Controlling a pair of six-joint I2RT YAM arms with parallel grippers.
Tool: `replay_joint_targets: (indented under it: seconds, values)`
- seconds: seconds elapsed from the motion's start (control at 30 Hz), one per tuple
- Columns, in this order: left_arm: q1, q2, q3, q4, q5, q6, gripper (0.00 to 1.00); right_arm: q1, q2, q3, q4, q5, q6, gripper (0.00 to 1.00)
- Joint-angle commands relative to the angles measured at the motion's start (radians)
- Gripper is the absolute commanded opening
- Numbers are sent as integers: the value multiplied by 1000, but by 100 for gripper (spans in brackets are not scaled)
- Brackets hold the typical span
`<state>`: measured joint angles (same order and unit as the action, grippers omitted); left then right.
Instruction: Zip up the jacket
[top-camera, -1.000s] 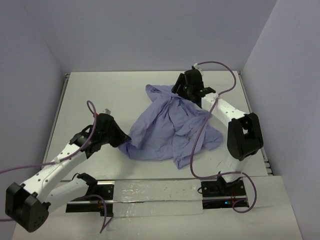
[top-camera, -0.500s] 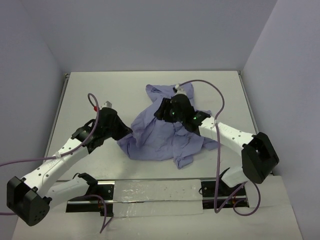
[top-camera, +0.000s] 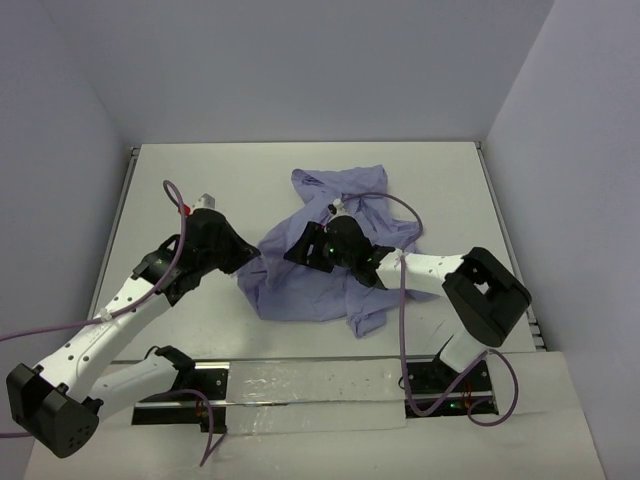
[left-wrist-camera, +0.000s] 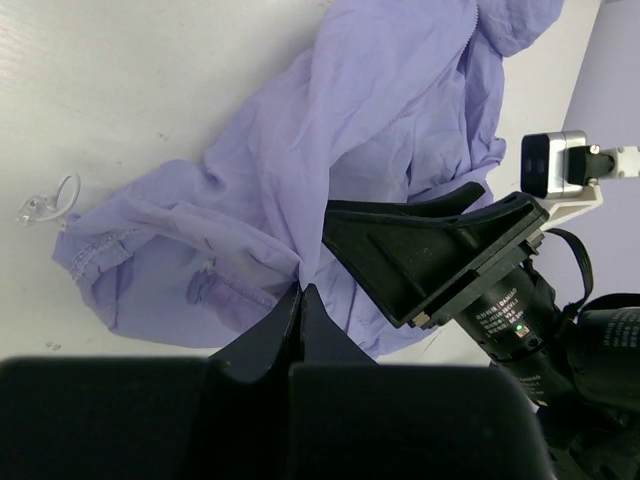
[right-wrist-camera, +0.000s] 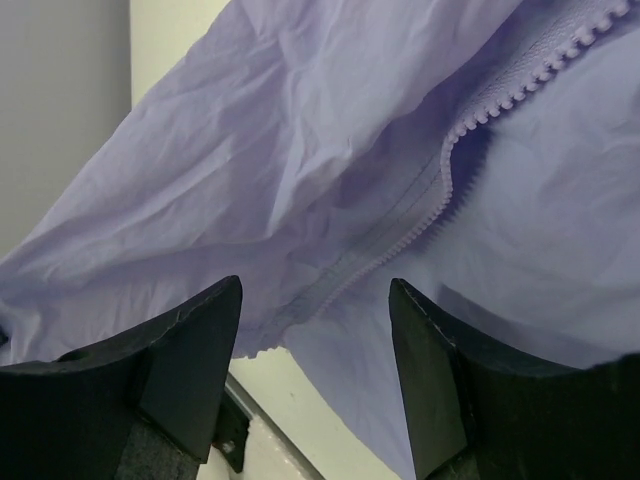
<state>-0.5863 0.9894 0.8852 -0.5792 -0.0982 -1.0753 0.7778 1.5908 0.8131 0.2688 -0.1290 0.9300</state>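
You are bringing the right gripper (right-wrist-camera: 315, 385), jaws wide and empty, inward over the jacket (top-camera: 300, 292) onto its zipper teeth (right-wrist-camera: 437, 175); the left gripper (left-wrist-camera: 301, 292) is pinching fabric shut.

The jacket (top-camera: 300, 285) lay in a crumpled heap in the middle of the table (top-camera: 200, 180) and filled the space between my arms. My left gripper (left-wrist-camera: 302, 292) was pinched tight on its edge. My right gripper (right-wrist-camera: 315, 292) stood wide apart just beside it, so little room lay between the two. The far left of the table was bare. A wall (top-camera: 60, 150) closed in each side, and my purple cable (top-camera: 403, 330) looped over the cloth.
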Motion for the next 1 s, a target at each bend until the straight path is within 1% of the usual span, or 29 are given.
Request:
replay_joint_targets:
  seconds: [0.0, 0.03, 0.07, 0.17, 0.3, 0.43, 0.6, 0.7, 0.8, 0.97]
  values:
    - [6, -20, 54, -11, -25, 17, 0, 12, 42, -30, 162, -17, 91, 73]
    - [6, -22, 57, -15, -27, 19, 0, 12, 48, -39, 181, -15, 104, 77]
    - [6, -23, 62, -18, -29, 20, 0, 12, 53, -47, 197, -14, 116, 78]
    - [6, -27, 72, -24, -35, 20, 0, 12, 71, -63, 241, -11, 154, 81]
    - [6, -35, 84, -28, -31, 18, 0, 14, 106, -92, 333, -11, 215, 82]
    - [6, -40, 84, -27, -17, 15, 0, 14, 165, -91, 433, -15, 242, 82]
    - [5, -47, 79, -27, -9, 11, 0, 13, 215, -88, 521, -24, 249, 80]
    - [6, -53, 73, -28, -8, 10, 0, 14, 208, -110, 575, -13, 251, 77]
    - [6, -54, 65, -25, -4, 7, 0, 13, 198, -119, 589, 3, 238, 74]
    - [6, -54, 63, -14, 8, 2, 0, 8, 215, -78, 586, 16, 204, 69]
